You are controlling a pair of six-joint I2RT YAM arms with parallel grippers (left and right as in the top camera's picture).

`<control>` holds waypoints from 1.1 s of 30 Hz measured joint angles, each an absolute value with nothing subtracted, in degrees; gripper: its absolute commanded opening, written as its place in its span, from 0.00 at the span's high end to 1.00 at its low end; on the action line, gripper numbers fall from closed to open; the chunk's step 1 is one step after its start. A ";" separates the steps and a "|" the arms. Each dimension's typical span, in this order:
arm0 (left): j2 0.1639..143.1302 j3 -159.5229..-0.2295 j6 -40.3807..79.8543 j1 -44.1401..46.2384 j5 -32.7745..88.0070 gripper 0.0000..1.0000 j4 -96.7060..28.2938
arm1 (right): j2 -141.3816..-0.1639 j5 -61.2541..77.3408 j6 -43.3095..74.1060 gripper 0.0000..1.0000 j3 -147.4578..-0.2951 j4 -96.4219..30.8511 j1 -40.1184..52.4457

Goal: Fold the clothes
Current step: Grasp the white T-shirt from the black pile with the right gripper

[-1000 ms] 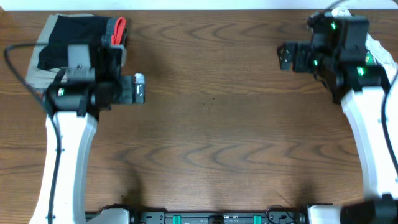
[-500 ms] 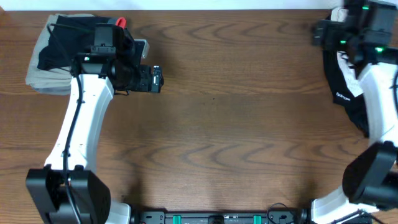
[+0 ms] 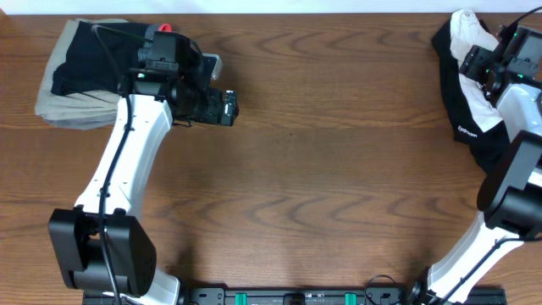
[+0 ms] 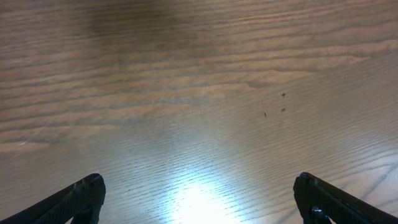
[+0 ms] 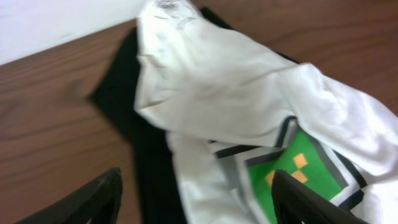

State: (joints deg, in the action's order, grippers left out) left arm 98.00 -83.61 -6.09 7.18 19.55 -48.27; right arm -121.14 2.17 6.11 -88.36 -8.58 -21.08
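- Folded beige-and-black fabric stack [image 3: 72,80]: far-left corner of the brown wooden tabletop [image 3: 322,186].
- Left claw [image 4: 199,186]: jaws fully spread, empty, over the tabletop left of centre.
- Crumpled white cotton T-shirt [image 5: 217,93]: far-right tabletop corner, on a black top [image 3: 461,110].
- Right claw [image 5: 196,186]: jaws apart, hovering above the T-shirt, not closed on it.

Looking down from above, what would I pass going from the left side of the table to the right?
Folded clothes stack → left tool → white T-shirt lying on the black top.

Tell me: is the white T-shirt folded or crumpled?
Crumpled: the white T-shirt lies bunched in loose wrinkles on the black top, with no neat folded edges.
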 measured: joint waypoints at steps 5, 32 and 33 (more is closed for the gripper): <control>99.57 -83.61 -5.89 7.79 19.55 0.02 -47.07 | -124.81 -2.57 7.38 0.31 -88.36 -4.95 -21.39; 100.53 -83.61 -5.80 7.79 19.55 0.02 -41.65 | -125.78 2.50 5.13 0.99 -90.32 -20.29 -29.71; 100.53 -83.61 -5.80 7.79 19.55 0.02 -41.34 | -124.84 3.07 4.99 0.99 -90.50 -21.21 -29.71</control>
